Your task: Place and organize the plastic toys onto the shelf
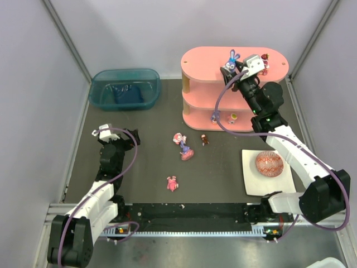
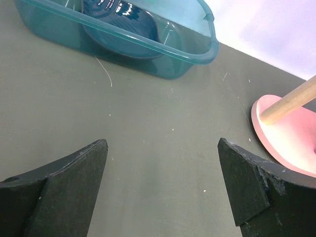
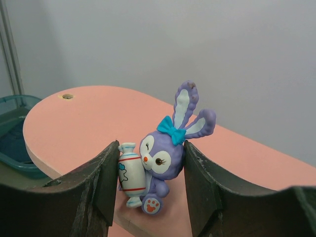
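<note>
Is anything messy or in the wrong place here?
Yes. A few little toys lie scattered on the dark table in front of the pink shelf, not on it. The purple bunny stands fine on the top board, pinched by the right gripper.

Top view: we look down from high above the near side, far enough to take in the whole table (image 1: 150, 128)
Left wrist view: we sit low over the table, facing the teal bin (image 2: 148, 44), the shelf (image 2: 291, 133) edge at right
Right wrist view: we look level and close at the bunny (image 3: 165, 158) on the shelf top
Shared: all three views show the shelf and the teal bin
</note>
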{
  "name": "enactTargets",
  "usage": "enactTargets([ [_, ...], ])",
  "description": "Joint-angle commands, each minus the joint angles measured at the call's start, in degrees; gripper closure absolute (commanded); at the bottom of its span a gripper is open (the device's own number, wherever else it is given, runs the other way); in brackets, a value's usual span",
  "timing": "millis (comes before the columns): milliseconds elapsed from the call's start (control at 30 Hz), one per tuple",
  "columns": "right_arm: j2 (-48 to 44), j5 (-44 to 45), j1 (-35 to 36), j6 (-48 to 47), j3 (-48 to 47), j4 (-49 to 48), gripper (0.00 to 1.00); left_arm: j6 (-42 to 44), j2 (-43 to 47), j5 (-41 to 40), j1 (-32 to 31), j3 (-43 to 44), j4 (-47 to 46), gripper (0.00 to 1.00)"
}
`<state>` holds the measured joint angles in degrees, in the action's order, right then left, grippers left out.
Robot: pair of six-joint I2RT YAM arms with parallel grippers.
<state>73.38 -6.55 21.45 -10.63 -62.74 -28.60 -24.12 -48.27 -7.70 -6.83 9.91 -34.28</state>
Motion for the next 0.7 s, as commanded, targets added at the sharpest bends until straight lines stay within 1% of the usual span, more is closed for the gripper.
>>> enactTargets([
  [0, -0.1, 0.6, -0.7, 0.6, -2.5, 0.3, 0.60, -0.4, -0.2, 0.4, 0.5, -0.2, -2.7, 0.01],
  [100, -0.1, 0.7, -0.7, 0.7, -2.4, 0.1, 0.54, -0.4, -0.1, 0.4, 0.4, -0.2, -2.7, 0.01],
  [133, -0.1, 1.0, -0.7, 0.9, -2.3, 0.1, 0.50, -0.4, 0.0, 0.4, 0.5, -0.2, -2.7, 0.01],
  [167, -0.1, 1.1, -0.7, 1.0, -2.3, 0.0, 0.44, -0.4, -0.1, 0.4, 0.6, -0.2, -2.7, 0.01],
  [267, -0.2, 2.0, -0.8, 1.5, -2.4, 0.1, 0.39, -0.4, -0.1, 0.5, 0.6, -0.2, -2.7, 0.01],
  [367, -0.3, 2.4, -0.7, 1.8, -2.4, -0.1, 0.35, -0.4, -0.2, 0.6, 0.6, -0.2, -2.7, 0.01],
  [667, -0.8, 2.5, -0.7, 2.5, -2.6, -0.5, 0.30, -0.4, -0.1, 0.7, 0.7, -0.2, -2.7, 0.01],
])
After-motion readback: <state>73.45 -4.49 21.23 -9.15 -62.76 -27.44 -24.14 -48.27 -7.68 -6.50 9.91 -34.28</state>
